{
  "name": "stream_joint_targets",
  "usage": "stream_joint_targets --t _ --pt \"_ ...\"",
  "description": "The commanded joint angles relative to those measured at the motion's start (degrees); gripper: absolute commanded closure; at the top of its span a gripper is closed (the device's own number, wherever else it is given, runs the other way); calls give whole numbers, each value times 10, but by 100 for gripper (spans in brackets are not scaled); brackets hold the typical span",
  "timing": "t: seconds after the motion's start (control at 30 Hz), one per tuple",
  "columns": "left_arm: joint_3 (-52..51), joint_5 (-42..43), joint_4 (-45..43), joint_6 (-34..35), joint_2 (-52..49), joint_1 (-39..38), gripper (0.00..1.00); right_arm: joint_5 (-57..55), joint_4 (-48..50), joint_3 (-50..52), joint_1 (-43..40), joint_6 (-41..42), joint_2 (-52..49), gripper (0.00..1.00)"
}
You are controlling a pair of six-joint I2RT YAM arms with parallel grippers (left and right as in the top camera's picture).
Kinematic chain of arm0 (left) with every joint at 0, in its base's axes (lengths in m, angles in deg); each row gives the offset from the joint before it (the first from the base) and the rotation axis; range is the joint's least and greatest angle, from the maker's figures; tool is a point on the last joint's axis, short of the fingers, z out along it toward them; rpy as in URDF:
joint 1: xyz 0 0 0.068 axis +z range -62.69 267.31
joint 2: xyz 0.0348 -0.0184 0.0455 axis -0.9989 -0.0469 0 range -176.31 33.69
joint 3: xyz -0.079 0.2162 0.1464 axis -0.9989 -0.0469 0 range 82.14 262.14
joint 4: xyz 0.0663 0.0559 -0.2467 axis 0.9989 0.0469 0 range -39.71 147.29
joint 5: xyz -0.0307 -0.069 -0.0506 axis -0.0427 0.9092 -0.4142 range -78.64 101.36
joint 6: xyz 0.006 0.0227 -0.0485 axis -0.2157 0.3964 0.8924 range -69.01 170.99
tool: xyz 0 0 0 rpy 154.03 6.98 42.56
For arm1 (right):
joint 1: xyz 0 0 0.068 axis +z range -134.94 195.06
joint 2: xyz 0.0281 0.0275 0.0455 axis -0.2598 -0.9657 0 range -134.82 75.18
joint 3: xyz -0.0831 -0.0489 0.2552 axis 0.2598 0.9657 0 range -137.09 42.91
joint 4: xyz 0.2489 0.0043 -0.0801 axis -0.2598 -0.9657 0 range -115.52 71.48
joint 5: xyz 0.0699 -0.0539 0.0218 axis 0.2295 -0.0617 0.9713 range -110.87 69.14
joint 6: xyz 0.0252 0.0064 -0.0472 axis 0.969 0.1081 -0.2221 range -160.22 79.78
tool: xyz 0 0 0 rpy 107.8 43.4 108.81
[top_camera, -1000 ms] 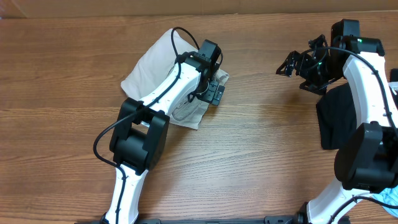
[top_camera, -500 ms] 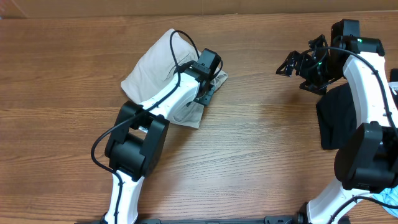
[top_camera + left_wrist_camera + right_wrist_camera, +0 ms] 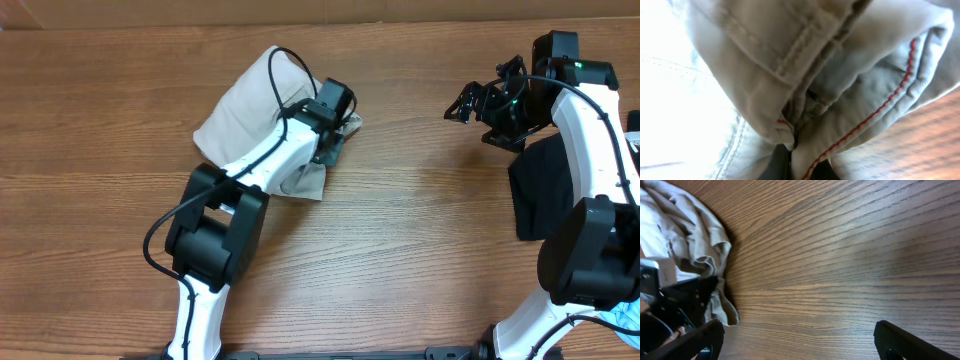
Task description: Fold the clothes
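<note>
shorts (image 3: 250, 110): bundled left of table's (image 3: 420, 260) centre | left gripper (image 3: 800, 162): jaws clenched on a hem fold | right gripper (image 3: 465, 105): jaws spread, holding nothing, well apart | step: pull fold flat, slowly, so the layers do not bunch

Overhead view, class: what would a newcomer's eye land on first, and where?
First, the beige shorts bunched on the wooden table, left of centre, with the left gripper pressed into their right edge. The left wrist view shows red stitching along a folded hem, pinched close against the gripper. At the far right, the right gripper hangs open above bare wood, beside a black garment.
</note>
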Motion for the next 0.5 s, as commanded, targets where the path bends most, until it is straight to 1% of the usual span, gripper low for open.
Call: stream_joint_targets --t 0.0,0.23,0.37,0.47 --pt "9 -40 30 40 -47 98 96 -1 3 -16 -1 -4 19 1" --pt "80 25 38 58 -47 216 96 -1 4 -16 -1 -4 19 1" --pt "92 45 10 56 -47 267 96 -9 4 -16 -1 -3 19 1" --pt "92 45 -19 31 -47 294 96 -20 3 -16 -1 -3 19 1"
